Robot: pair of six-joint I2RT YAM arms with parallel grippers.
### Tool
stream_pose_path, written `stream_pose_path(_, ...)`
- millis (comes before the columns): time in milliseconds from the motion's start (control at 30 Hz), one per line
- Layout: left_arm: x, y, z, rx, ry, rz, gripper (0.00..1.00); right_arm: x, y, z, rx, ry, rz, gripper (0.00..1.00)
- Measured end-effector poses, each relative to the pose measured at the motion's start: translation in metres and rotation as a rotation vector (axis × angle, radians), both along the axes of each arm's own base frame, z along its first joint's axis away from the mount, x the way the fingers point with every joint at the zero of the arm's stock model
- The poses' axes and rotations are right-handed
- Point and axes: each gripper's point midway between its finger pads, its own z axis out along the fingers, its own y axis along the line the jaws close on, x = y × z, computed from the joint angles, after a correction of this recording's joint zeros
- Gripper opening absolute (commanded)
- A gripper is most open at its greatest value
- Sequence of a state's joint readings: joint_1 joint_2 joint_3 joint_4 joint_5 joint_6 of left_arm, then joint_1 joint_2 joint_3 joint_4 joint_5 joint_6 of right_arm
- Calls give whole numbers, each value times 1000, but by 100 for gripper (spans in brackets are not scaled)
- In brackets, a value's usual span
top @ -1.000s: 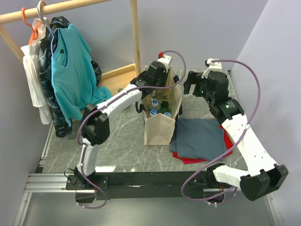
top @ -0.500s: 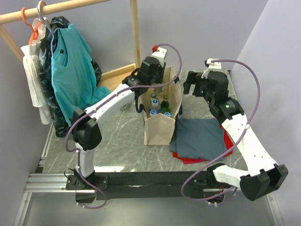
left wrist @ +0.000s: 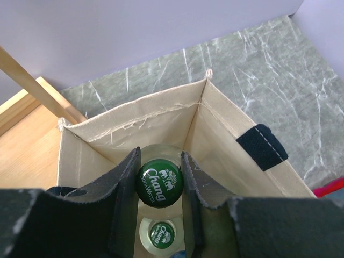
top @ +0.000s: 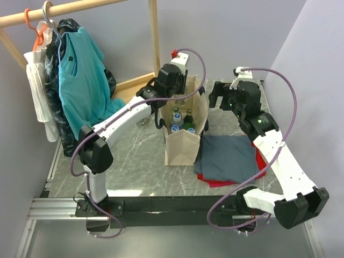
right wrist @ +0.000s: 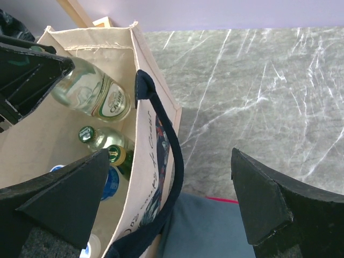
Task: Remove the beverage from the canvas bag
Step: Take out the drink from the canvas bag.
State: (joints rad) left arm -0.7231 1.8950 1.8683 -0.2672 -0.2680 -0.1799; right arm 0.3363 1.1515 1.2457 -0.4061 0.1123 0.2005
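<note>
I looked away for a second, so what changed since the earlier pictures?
The left claw, shut on a clear glass bottle with a green cap, rose, lifting it toward the rim of the beige canvas bag. The bag and the open right claw stayed put.

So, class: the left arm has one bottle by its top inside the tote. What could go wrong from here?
1. The left pincer grips the Chang bottle only near its cap; it might slip and fall onto the other bottles below.
2. The right pincer is open, apart from the canvas bag, so no pincer steadies it; the tilted bottle could catch a wall and tip it.
</note>
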Motion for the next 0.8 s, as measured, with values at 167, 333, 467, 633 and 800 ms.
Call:
stream_pose_path(167,-2,2,-6,18,21,-1,1,0,0,1,1,0,2,100)
stream_pose_path(333,-9,3,-7,38,52,-21,1,0,1,5,6,-8,6,100)
stream_pose_path(467,-12,1,11,22,42,-42,1,0,2,5,10,-7,8,100)
stream_pose_path(633,-19,3,34,-4,19,-59,1,-1,4,5,17,-6,17,100)
stream_pose_path(800,-25,7,42,-4,20,-64,1,-1,5,5,22,-5,21,100)
